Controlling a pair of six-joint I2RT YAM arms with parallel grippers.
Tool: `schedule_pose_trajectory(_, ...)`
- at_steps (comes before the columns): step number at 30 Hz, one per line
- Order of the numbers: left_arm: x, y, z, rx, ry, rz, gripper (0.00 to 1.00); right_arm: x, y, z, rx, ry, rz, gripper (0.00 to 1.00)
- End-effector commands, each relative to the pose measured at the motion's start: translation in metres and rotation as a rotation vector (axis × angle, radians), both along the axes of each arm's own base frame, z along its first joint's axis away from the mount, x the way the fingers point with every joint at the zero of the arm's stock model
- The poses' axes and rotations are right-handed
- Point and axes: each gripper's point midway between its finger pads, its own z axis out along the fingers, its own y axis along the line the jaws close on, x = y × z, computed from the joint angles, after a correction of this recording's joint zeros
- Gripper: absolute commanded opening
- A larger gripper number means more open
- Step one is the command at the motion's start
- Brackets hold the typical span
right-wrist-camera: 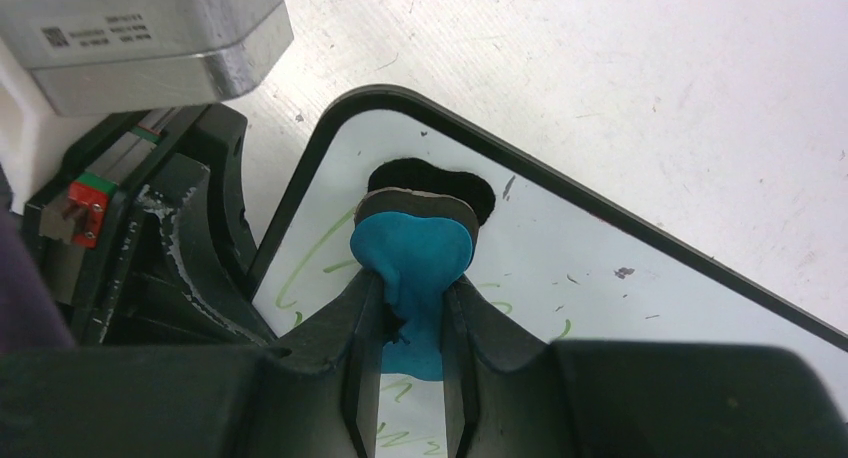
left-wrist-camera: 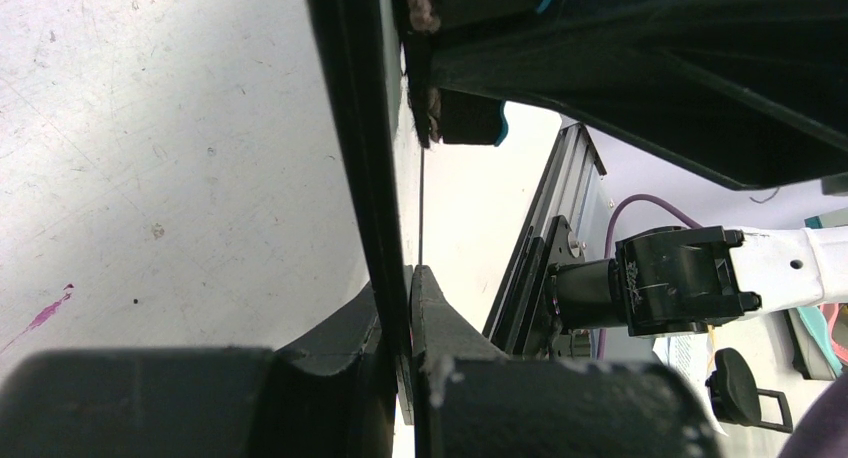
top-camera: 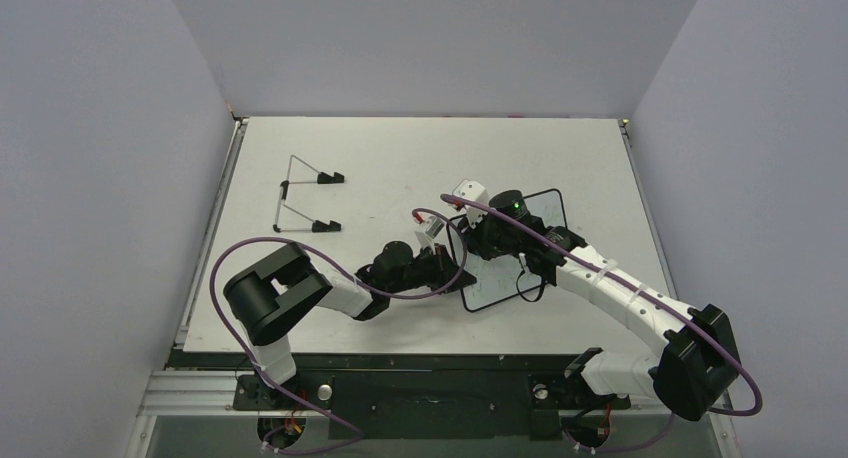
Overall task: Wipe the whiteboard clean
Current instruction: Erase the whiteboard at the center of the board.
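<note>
The whiteboard (top-camera: 497, 284) is held up skewed over the table right of centre, white with a black rim. Green handwriting shows on its face (right-wrist-camera: 620, 278) in the right wrist view. My left gripper (top-camera: 441, 257) is shut on the board's left edge. In the left wrist view the black rim (left-wrist-camera: 352, 128) runs edge-on down into the left gripper (left-wrist-camera: 398, 283). My right gripper (right-wrist-camera: 413, 290) is shut on the blue-and-black eraser (right-wrist-camera: 415, 248), which presses on the board near its rounded corner. From above, the right gripper (top-camera: 488, 240) sits over the board's upper left part.
A thin wire stand (top-camera: 303, 194) with black feet stands at the back left of the table (top-camera: 400, 153). The left gripper body (right-wrist-camera: 185, 228) sits close beside the eraser. Grey walls close in the table on three sides.
</note>
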Motion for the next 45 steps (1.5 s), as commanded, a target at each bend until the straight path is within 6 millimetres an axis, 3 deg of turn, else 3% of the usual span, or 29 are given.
schedule_pose_trajectory(1,0.0,-0.016,0.027,-0.061,-0.064,-0.036,0.0,0.01,0.011,0.027,0.067,-0.09,-0.015,0.0)
schedule_pose_trajectory(7,-0.001,-0.017,0.027,-0.051,-0.068,-0.034,0.0,-0.008,0.022,0.018,0.036,-0.049,0.104,0.0)
schedule_pose_trajectory(10,0.001,-0.016,0.027,-0.048,-0.071,-0.023,0.0,-0.024,0.027,0.012,-0.012,-0.01,0.249,0.0)
schedule_pose_trajectory(13,0.001,-0.014,0.027,-0.042,-0.073,-0.018,0.0,-0.032,0.022,0.0,-0.075,0.026,0.308,0.0)
schedule_pose_trajectory(17,0.0,-0.013,0.026,-0.034,-0.077,-0.02,0.0,-0.012,0.013,0.002,-0.101,-0.018,0.187,0.0)
schedule_pose_trajectory(22,-0.002,-0.013,0.025,-0.022,-0.079,-0.03,0.0,0.023,-0.008,0.021,-0.098,-0.144,-0.059,0.0)
schedule_pose_trajectory(28,-0.006,-0.017,0.022,-0.011,-0.084,-0.047,0.0,0.031,-0.011,0.029,-0.063,-0.187,-0.133,0.0)
schedule_pose_trajectory(31,-0.006,-0.018,0.023,-0.012,-0.082,-0.049,0.0,0.024,-0.002,0.024,-0.057,-0.16,-0.065,0.0)
schedule_pose_trajectory(35,-0.006,-0.018,0.024,-0.011,-0.082,-0.044,0.0,-0.015,0.015,0.003,-0.12,-0.046,0.216,0.0)
schedule_pose_trajectory(37,-0.005,-0.017,0.024,-0.005,-0.083,-0.041,0.0,-0.025,0.016,-0.002,-0.148,-0.031,0.294,0.0)
schedule_pose_trajectory(41,-0.005,-0.015,0.026,-0.003,-0.087,-0.038,0.0,-0.033,0.013,-0.006,-0.186,-0.02,0.359,0.0)
schedule_pose_trajectory(45,-0.005,-0.013,0.025,-0.005,-0.084,-0.041,0.0,-0.025,0.006,-0.007,-0.209,-0.034,0.307,0.0)
